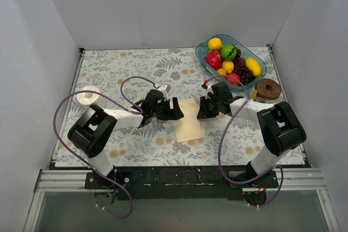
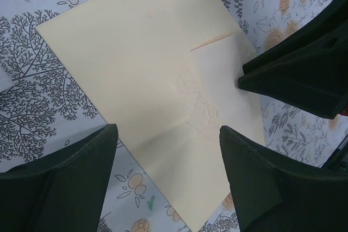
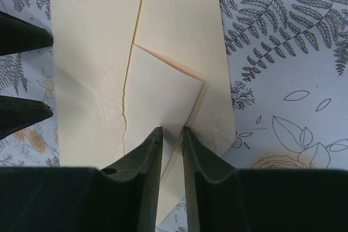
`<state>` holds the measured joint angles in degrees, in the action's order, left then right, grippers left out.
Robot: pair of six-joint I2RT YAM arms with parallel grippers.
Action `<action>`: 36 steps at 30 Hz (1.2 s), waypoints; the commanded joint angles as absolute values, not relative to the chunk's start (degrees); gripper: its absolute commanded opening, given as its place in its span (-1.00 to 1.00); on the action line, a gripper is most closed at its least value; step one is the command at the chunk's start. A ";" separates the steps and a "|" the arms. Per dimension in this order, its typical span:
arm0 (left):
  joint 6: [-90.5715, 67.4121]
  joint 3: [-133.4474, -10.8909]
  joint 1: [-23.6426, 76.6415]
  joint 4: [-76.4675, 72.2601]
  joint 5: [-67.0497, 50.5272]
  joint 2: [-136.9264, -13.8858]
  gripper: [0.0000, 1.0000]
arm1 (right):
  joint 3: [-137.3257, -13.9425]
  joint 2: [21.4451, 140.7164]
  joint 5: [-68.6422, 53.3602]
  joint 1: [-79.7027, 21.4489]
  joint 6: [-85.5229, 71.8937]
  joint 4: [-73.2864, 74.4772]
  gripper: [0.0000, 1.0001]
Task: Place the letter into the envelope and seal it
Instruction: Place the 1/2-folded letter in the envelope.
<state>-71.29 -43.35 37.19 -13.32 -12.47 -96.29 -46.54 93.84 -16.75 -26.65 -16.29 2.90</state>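
The cream-yellow envelope (image 1: pixel 190 126) lies flat on the floral table between my two grippers, and fills the left wrist view (image 2: pixel 141 69) and the right wrist view (image 3: pixel 92 52). Its flap (image 3: pixel 163 91) is folded over the body. Of the salmon letter only a thin edge (image 3: pixel 168 62) shows under the flap, also seen in the left wrist view (image 2: pixel 212 42). My left gripper (image 1: pixel 175 112) is open and empty, its jaws straddling an envelope corner (image 2: pixel 168 150). My right gripper (image 1: pixel 202 111) is all but shut, with a narrow gap, its tips on the flap's edge (image 3: pixel 171 133).
A blue tray (image 1: pixel 202 52) of toy fruit stands at the back right. A jar with a brown lid (image 1: pixel 267 89) stands beside it. A white tape roll (image 1: pixel 88 96) lies at the left. White walls enclose the table on three sides.
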 commanded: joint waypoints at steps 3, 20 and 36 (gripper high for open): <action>-70.22 -44.38 37.18 -10.90 -14.06 -98.17 0.49 | -49.30 95.54 -18.72 -26.98 -15.56 2.20 -0.44; -69.52 -45.97 37.18 -11.07 -15.73 -99.41 0.47 | -52.38 98.35 -21.00 -27.95 -15.47 2.11 -0.46; -69.70 -45.62 37.26 -11.51 -16.35 -99.32 0.46 | -53.62 99.93 -22.06 -28.74 -16.35 1.93 -0.46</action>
<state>-70.26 -45.28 37.08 -13.78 -14.63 -98.32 -52.10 99.33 -20.32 -27.64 -16.16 3.09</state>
